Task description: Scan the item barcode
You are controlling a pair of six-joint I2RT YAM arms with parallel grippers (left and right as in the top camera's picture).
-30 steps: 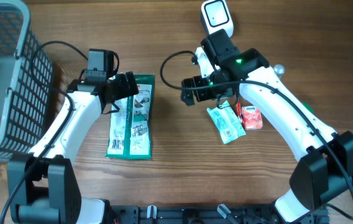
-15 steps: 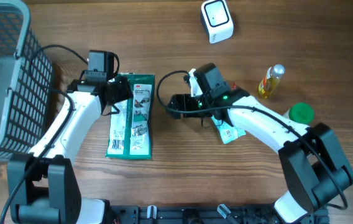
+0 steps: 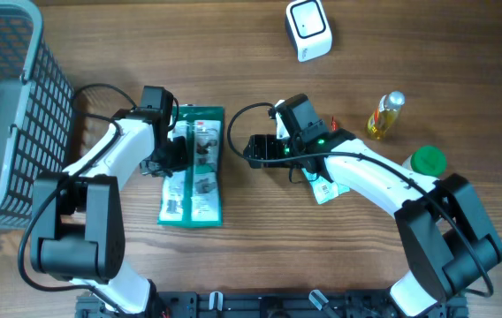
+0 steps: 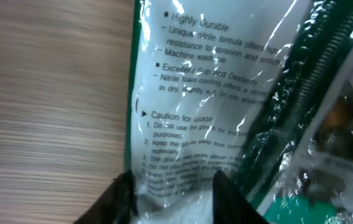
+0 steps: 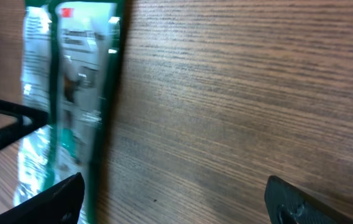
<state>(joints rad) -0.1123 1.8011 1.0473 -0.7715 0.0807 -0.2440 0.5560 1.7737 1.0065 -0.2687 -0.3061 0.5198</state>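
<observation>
Our left arm bends inward, the left gripper [image 4: 173, 190] pointing down, its fingers close together; whether they pinch we cannot tell. Our right arm reaches leftward, the right gripper [image 5: 176, 199] low, fingers spread wide.

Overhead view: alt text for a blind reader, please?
At a wooden table, the left gripper straddles one edge of a green glove package, while the right gripper hovers open beside it. A white scanner sits near the far edge.

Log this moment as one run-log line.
left end effector: straddling glove package edge | right end effector: open, empty | scanner: untouched
</observation>
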